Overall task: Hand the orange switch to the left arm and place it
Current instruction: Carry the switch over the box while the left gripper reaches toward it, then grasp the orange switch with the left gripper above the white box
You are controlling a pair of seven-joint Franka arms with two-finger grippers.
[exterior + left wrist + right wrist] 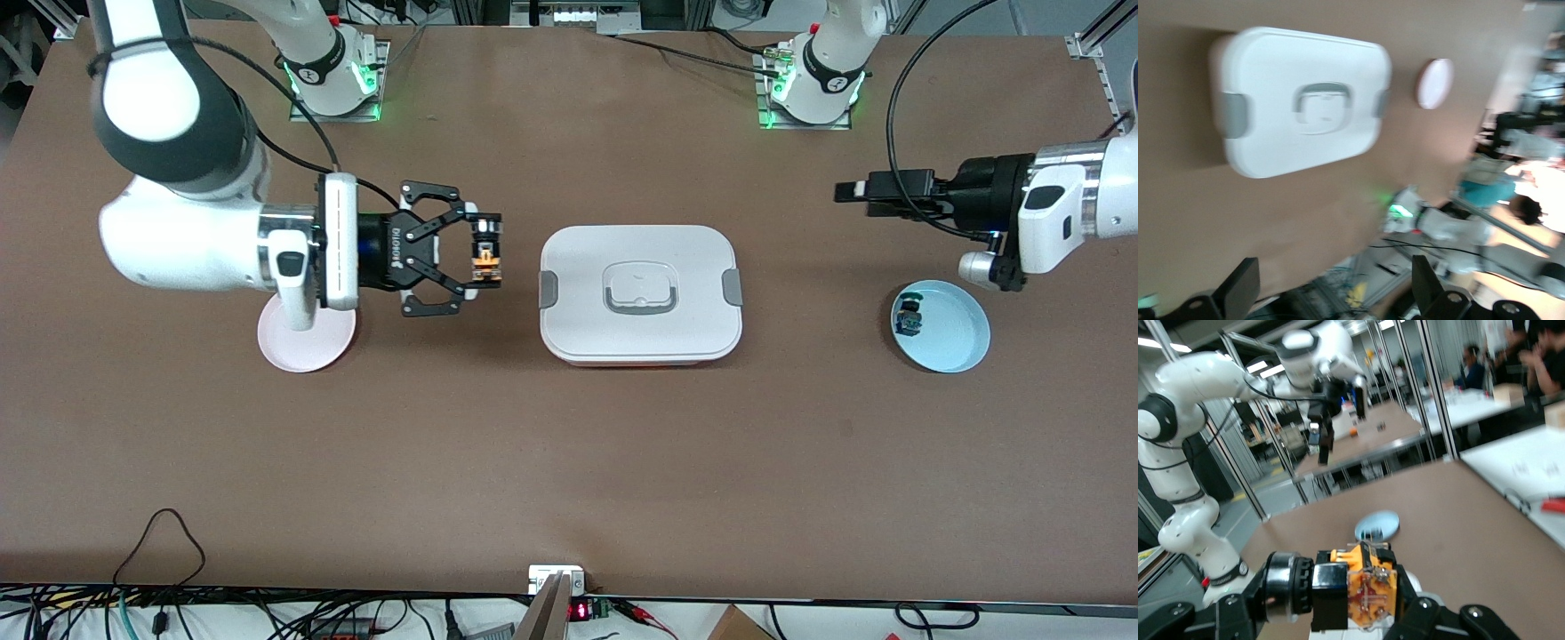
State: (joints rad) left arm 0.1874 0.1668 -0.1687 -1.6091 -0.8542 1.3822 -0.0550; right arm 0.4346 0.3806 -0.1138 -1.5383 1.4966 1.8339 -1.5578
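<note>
The orange switch (485,259), a tiny black cylinder with an orange end and tan terminals, is hanging in the air, pinched in the right gripper (487,252) beside the box (640,293), toward the right arm's end. The box, white with grey side clips and a recessed handle, is sitting lidded and flat mid-surface. The left gripper (852,190) is hovering open above the surface, toward the left arm's end.
</note>
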